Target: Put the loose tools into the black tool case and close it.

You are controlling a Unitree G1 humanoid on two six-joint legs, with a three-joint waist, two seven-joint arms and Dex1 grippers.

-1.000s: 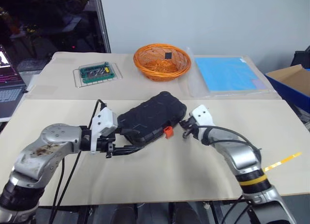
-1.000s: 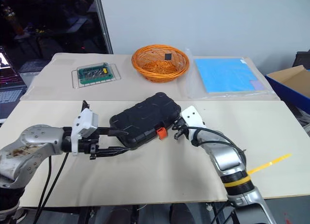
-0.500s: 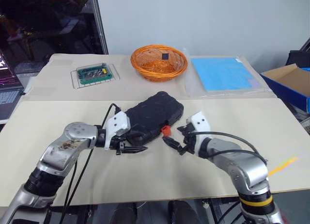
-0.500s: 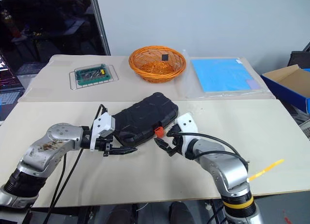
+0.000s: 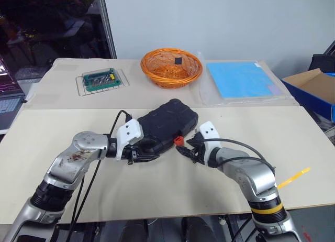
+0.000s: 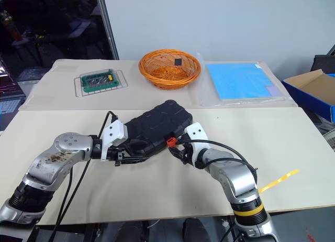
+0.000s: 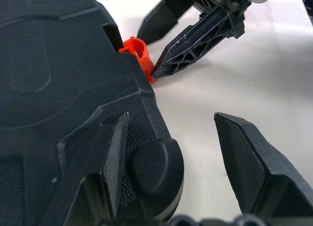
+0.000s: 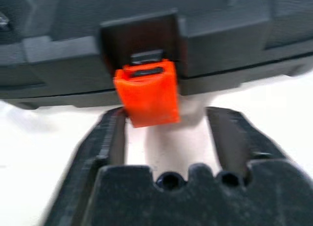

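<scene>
Two grippers flank the closed black tool case [image 5: 165, 125] on the desk [image 5: 261, 127]. Its orange latch [image 8: 146, 93] sits just ahead of the right gripper [image 8: 166, 125], fingers spread; the left gripper [image 7: 181, 157], also spread, straddles the case's near corner.

Both arms: silver-grey metal shells, rounded joint housings. Left arm [image 5: 78, 155] has brownish rust-like stains on the elbow housing, black cables looping off it. Right arm [image 5: 250, 176] has a yellow band above a black ring on the forearm, black cable arcing over the wrist. White plastic wrist blocks on both. Left gripper [image 7: 168, 152] and right gripper [image 8: 164, 133]: black fingers, wedge-shaped, open-ribbed on the sides.
</scene>
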